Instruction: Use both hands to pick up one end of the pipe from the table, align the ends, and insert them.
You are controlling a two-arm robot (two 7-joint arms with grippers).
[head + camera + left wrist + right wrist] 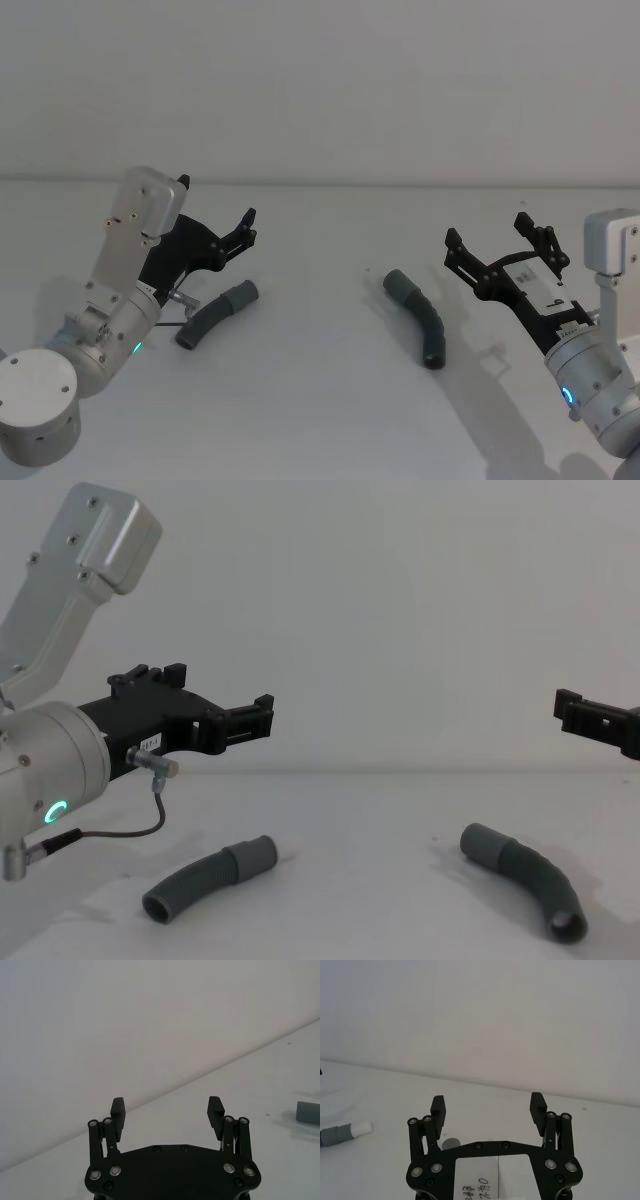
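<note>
While both hose pieces lie untouched on the white table (320,410), the two grippers hover above it with their fingers spread wide — neither grips anything. The left gripper (167,1106) hangs just behind and to the left of the left hose piece (212,315), whose smooth cuff (241,295) points toward the middle. The right gripper (488,1103) sits to the right of the right hose piece (422,318) — its cuff (397,284) faces the left piece, well apart from it.
</note>
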